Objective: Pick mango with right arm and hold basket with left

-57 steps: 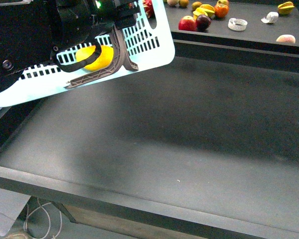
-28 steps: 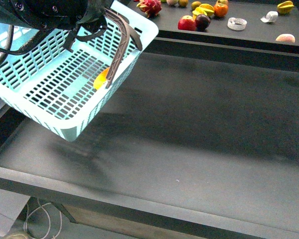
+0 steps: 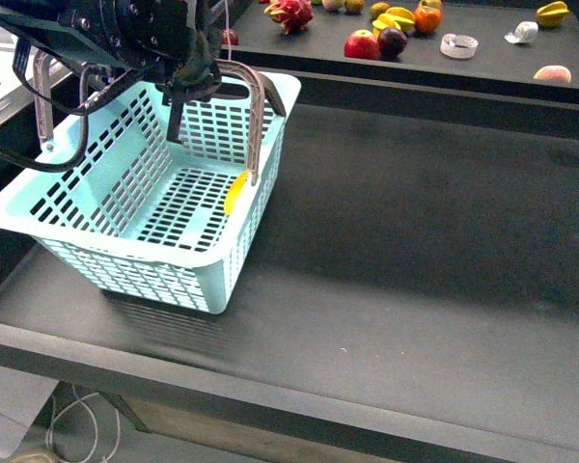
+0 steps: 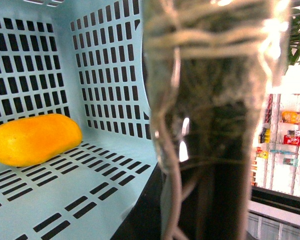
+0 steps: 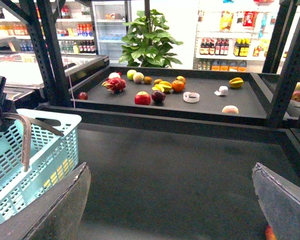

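Observation:
The turquoise basket stands upright at the left of the dark table, its two grey-brown handles raised. My left gripper hangs above it, shut on the handle. In the left wrist view that handle is a close blur. The mango lies on the basket's slotted floor; in the front view only a yellow sliver of mango shows by the right wall. My right gripper is open over bare table, right of the basket, with nothing between its fingers. It is outside the front view.
A raised back shelf holds loose fruit: a dragon fruit, an apple, an orange, a star fruit, a peach and a white ring. A dark ledge separates it from the table.
The basket has swung from a steep tilt high at the left down to upright on the table. The mango has shifted inside it toward the right wall.

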`<state>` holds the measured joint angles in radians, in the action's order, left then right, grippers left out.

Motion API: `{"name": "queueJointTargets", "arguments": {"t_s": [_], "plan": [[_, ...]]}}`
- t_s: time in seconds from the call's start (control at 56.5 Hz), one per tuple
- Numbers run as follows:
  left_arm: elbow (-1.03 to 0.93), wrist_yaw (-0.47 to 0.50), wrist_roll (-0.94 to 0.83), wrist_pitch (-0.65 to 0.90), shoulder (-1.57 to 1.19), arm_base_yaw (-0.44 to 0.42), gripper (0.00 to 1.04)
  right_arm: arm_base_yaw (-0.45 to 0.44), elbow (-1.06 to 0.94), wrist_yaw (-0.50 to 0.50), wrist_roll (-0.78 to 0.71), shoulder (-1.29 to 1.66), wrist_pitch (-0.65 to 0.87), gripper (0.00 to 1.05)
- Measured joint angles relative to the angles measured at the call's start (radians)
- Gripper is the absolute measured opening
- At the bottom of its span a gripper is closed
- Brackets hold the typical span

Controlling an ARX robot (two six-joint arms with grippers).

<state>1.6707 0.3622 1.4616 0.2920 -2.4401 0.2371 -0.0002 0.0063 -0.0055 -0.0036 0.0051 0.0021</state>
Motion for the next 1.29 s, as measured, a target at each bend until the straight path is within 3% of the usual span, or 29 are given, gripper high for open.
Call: {"name": "queueJointTargets", "arguments": {"t_s": [0.159, 0.354, 0.655, 0.92, 1.221, 1.291], "plan": [[0.037, 0.001, 0.021, -0.041, -0.019, -0.012, 0.05, 0.0, 0.0, 0.0, 0.0, 0.0, 0.0, 0.96], [0.024, 0.014, 0.023, -0.046, -0.016, -0.014, 0.39, 0.0, 0.0, 0.0, 0.0, 0.0, 0.0, 0.96], [-0.199, 0.024, -0.069, 0.064, 0.137, -0.041, 0.98, 0.0, 0.0, 0.0, 0.0, -0.001, 0.0, 0.96], [-0.551, 0.024, -0.186, 0.224, 0.427, -0.129, 0.97, 0.0, 0.0, 0.0, 0.0, -0.001, 0.0, 0.96], [-1.006, 0.043, -0.267, 0.319, 0.785, -0.334, 0.97, 0.0, 0.0, 0.0, 0.0, -0.001, 0.0, 0.96], [-1.092, 0.084, -0.285, 0.317, 0.869, -0.366, 0.97, 0.0, 0.0, 0.0, 0.0, -0.001, 0.0, 0.96]]}}
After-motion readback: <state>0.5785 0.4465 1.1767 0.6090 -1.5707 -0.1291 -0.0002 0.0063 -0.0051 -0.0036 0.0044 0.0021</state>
